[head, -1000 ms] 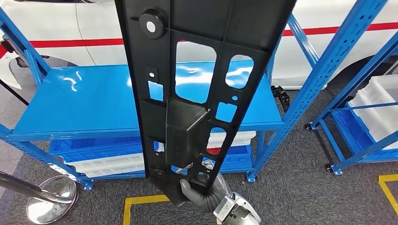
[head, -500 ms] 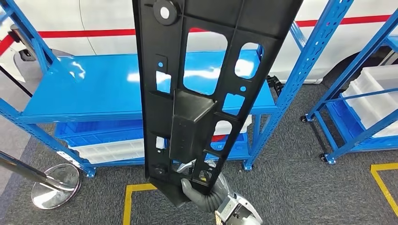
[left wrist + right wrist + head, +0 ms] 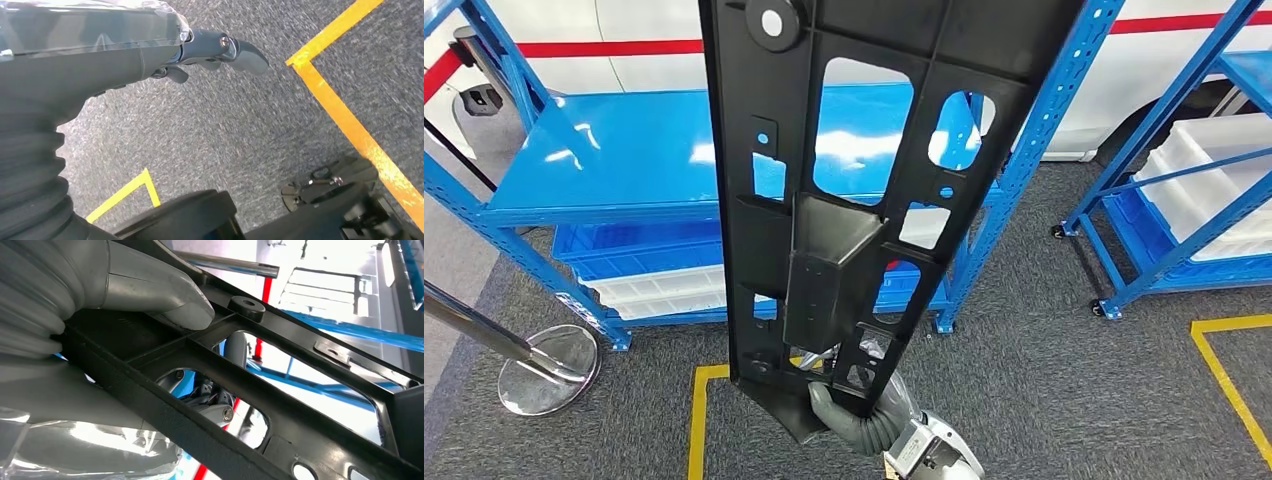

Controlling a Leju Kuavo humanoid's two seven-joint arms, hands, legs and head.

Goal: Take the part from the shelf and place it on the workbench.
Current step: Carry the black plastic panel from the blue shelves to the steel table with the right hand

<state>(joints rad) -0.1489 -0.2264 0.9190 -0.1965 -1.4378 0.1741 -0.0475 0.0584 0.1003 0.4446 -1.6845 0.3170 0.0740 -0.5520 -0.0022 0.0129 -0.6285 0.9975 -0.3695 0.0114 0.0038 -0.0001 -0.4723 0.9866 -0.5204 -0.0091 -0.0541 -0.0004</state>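
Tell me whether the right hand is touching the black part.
Touching. The right wrist view shows the right hand pressing its thumb onto the black part, with darker fingers behind its openings.

The part [image 3: 864,190] I hold is black plastic, matt and faintly grained, with moulded ribs. My right hand [image 3: 849,415] has a grey ribbed rubbery cover and a smooth satin grey thumb [image 3: 160,295] pressed on it. My left hand [image 3: 215,50] looks like smooth dark plastic, with clear glossy film behind it. The shelf [image 3: 614,150] is blue painted metal, its deck glossy with reflections. The floor [image 3: 1044,390] is rough grey carpet with yellow tape lines [image 3: 696,420]. The stand base [image 3: 549,368] is polished, mirror-bright metal. The bins [image 3: 1214,190] are translucent white plastic.
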